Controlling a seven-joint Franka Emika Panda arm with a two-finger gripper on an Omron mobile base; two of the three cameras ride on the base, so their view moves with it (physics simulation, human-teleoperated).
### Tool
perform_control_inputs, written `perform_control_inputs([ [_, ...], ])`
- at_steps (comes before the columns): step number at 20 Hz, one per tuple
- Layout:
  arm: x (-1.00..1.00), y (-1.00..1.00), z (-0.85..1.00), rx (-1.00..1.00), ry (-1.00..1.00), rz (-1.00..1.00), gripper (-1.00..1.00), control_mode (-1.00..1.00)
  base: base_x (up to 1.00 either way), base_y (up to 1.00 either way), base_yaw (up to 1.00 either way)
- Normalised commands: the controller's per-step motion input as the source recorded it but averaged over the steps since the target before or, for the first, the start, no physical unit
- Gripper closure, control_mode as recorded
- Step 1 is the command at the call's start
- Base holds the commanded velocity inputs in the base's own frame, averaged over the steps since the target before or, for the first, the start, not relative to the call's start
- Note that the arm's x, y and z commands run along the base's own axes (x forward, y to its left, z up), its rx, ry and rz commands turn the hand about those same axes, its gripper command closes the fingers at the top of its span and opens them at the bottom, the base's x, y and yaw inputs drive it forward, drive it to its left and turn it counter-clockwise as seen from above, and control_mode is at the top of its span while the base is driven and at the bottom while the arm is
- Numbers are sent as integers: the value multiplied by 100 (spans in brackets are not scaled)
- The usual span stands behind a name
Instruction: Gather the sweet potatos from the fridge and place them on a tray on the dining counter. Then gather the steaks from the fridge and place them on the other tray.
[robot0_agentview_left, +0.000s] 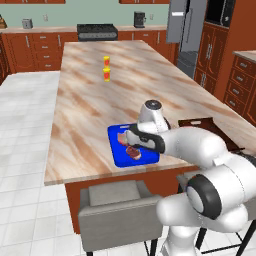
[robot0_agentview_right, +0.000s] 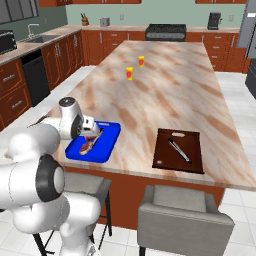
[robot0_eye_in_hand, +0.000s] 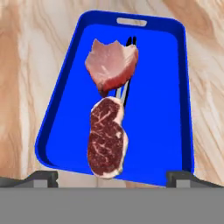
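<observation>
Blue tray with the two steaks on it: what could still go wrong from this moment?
The blue tray sits near the dining counter edge, so a nudge from the gripper just above it could push it toward the drop. The near steak lies close to the rim and could catch on the open fingers as they lift.

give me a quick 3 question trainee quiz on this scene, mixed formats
1. True or false: both steaks lie in the blue tray.
2. Multiple choice: what lies in the brown tray? A) a sweet potato B) a thin grey utensil C) a steak
3. Fill in: the gripper is over the ____ tray, with its fingertips spread wide.

Key:
1. True. One paler steak and one darker marbled steak both sit in it.
2. B.
3. Blue. The gripper is open and holds nothing.
</observation>
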Motion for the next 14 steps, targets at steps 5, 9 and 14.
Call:
perform_control_inputs([
  [5, -67, -48, 96, 1, 0, 0, -100, -100, 0, 0, 0],
  [9, -75, -72, 77, 2, 0, 0, -100, -100, 0, 0, 0],
  [14, -87, -71, 62, 2, 6, -1, -100, -100, 0, 0, 0],
])
